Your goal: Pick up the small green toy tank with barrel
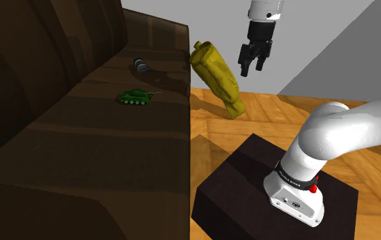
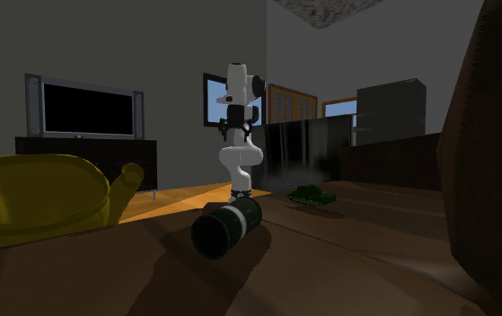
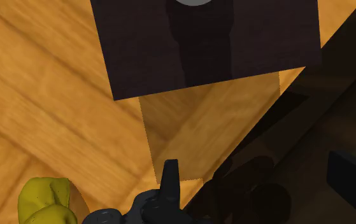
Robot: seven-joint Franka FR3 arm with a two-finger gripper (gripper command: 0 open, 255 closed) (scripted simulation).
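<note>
Gripper (image 1: 252, 67) hangs high over wood floor (image 1: 284, 112), 2 fingers apart, empty, well apart from yellow sack (image 1: 217, 78). Green tank (image 1: 135, 97) sits upright on brown seat (image 1: 100, 150), well apart from gripper, barrel twd seat edge. Dark can (image 1: 141, 66) lies near tank.
</note>
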